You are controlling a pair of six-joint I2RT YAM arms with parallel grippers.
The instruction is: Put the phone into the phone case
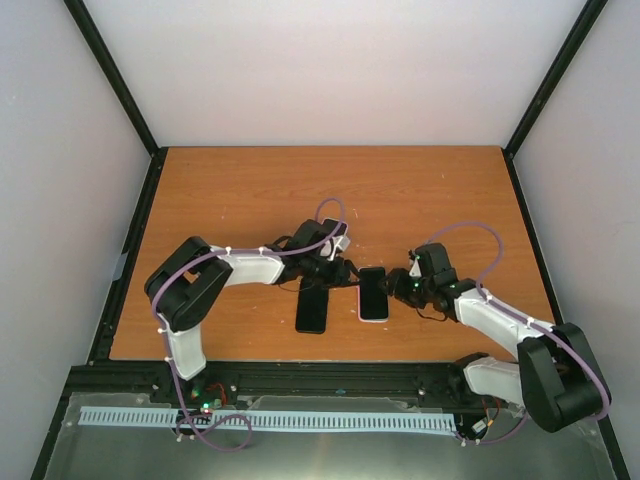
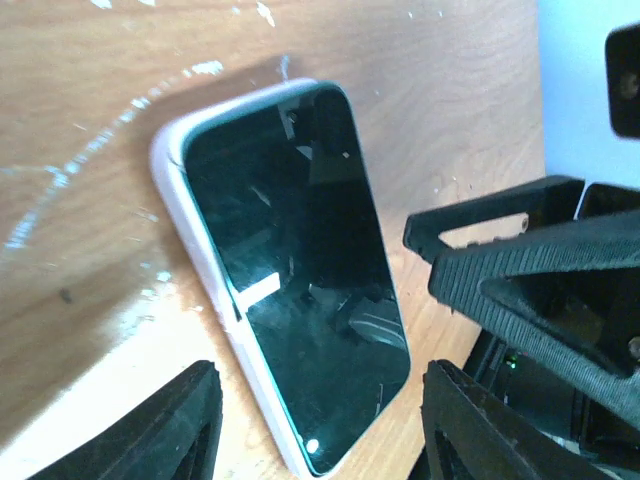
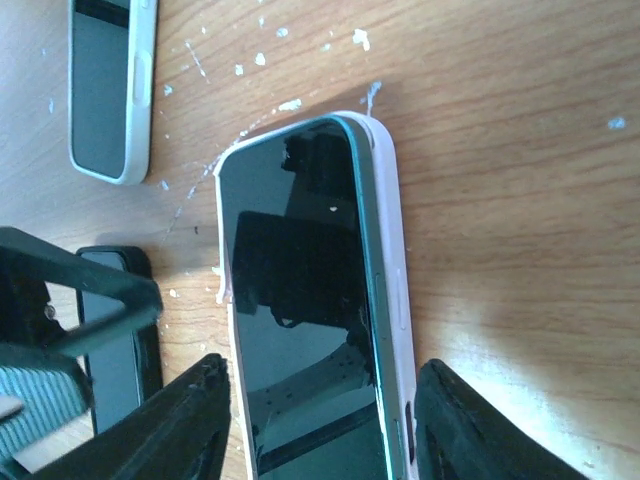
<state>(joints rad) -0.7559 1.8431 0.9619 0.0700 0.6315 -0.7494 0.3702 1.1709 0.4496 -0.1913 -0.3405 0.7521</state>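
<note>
A phone with a black screen [image 1: 373, 292] lies face up in a white phone case [image 2: 172, 165] near the table's front middle. In the right wrist view the phone [image 3: 300, 320] sits askew in the case [image 3: 392, 240]: its teal right edge stands above the rim and the case's left rim is peeled away. My left gripper [image 1: 350, 272] is open and its fingers straddle the phone's end [image 2: 320, 430] without touching. My right gripper [image 1: 396, 286] is open and straddles the same end.
A second black phone [image 1: 311, 310] lies just left of the cased one. Another white-rimmed case or phone [image 3: 110, 85] lies farther back, under the left arm. The right gripper's fingers [image 2: 520, 270] reach close to the left gripper.
</note>
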